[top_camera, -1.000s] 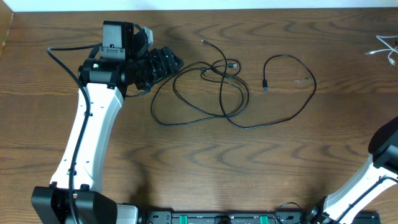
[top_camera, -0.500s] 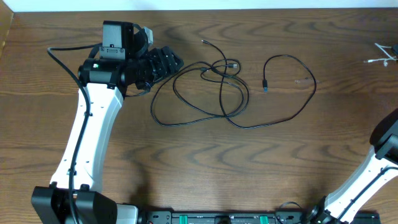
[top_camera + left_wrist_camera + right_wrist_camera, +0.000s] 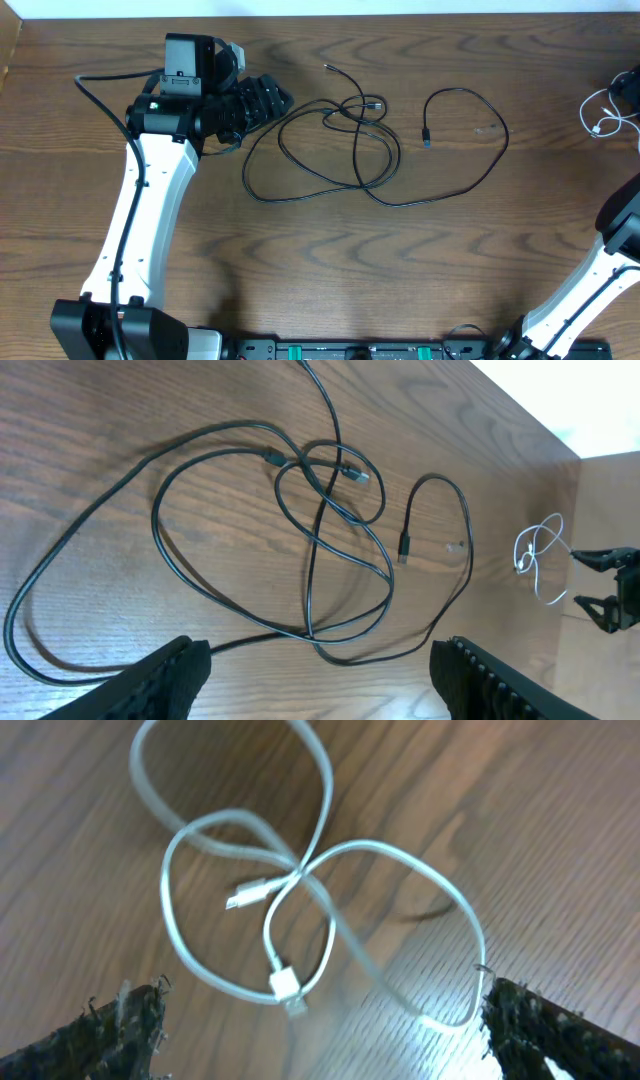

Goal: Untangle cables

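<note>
Keeping the left fingers spread wide at nine o'clock of the black cables, lying knotted across the surface, likely readying a grab. Holding the right fingers wide and empty over the white cable, now resting looped at three o'clock, seemingly parked clear of the tangle; a second ago bunching nearer two o'clock.

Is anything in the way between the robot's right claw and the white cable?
No, nothing visible is. The right gripper hangs open right over the white cable, which lies loose on the wooden table, with only air between them.
</note>
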Robot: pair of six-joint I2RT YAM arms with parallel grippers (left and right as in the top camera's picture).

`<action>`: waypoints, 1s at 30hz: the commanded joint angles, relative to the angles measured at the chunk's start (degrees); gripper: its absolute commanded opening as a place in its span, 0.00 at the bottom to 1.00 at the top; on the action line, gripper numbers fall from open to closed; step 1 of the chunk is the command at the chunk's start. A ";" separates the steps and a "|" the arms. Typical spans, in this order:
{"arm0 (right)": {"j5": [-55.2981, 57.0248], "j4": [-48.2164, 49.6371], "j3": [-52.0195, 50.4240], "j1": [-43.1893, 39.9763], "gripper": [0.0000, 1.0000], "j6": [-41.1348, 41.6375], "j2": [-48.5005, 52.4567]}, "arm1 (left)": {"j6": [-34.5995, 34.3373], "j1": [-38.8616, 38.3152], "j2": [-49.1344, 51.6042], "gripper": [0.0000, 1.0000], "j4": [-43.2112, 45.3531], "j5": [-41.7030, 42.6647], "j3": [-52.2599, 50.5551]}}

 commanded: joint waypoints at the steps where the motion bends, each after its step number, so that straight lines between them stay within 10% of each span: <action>1: -7.41 -1.14 0.24 0.48 0.99 -6.29 -6.97 | 4.92 0.15 -0.26 0.76 0.83 -0.92 -0.09; 21: -25.00 -8.04 0.11 20.24 0.98 -24.87 -21.20 | 13.79 -10.19 -4.09 0.75 -6.69 -20.72 4.50; 30: -24.76 -13.29 0.07 21.57 0.99 -24.83 -21.20 | -5.97 -17.59 5.18 0.82 1.88 -21.62 2.34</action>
